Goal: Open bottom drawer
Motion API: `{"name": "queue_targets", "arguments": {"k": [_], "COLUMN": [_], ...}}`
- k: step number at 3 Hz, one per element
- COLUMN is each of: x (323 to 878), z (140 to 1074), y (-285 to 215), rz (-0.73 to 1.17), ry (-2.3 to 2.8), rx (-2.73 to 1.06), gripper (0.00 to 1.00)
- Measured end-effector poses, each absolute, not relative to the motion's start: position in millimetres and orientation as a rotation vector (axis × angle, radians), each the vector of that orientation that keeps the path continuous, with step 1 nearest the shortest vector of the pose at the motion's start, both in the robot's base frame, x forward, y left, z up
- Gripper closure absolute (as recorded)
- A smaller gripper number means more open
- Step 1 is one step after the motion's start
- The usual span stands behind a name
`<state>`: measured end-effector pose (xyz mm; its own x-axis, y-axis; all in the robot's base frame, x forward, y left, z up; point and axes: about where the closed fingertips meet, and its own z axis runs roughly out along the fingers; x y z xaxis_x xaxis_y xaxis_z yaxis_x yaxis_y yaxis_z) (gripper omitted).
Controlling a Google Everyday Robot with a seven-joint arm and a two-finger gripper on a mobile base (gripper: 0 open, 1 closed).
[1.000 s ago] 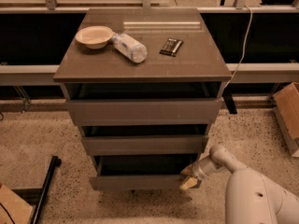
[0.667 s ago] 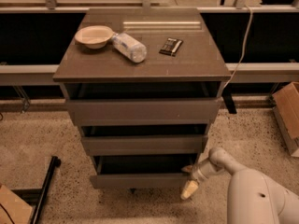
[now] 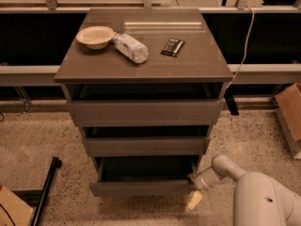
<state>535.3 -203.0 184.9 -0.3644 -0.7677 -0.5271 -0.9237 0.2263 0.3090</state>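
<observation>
Hand (image 3: 194,192) sits low at the right front corner of the bottom drawer (image 3: 141,188), the lowest, flat, handleless grey-brown front of the three-drawer cabinet. It is touching or just beside the right end of that front, I can't tell which. The white rounded arm (image 3: 256,199) comes in from the lower right. The hand is wide open, and it does not have hold of the front.

Writing: the dark flat packet (image 3: 172,47) on the grey-brown counter (image 3: 202,62) has light markings, too small to read. The clear plastic bottle (image 3: 130,47) lying on its side shows no legible label.

The bottom drawer stands pulled out from the cabinet, just above the speckled floor (image 3: 56,135). Its interior is a plain dark box, and its front looks narrower than the middle drawer (image 3: 146,146) and the top drawer (image 3: 145,112) above it.

The cream round bowl (image 3: 95,36) is on the counter, touching the bottle's end. A brown cardboard box (image 3: 291,112) sits at far right.
</observation>
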Motion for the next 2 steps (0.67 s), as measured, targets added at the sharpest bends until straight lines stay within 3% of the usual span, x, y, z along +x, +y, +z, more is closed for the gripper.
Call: {"name": "queue_targets", "arguments": {"k": [2], "x": [506.2], "z": [184.3], "y": [-205.7], "rz": [0.905], "ry": [2.277], "rx": [-1.627], "gripper": [0.50]}}
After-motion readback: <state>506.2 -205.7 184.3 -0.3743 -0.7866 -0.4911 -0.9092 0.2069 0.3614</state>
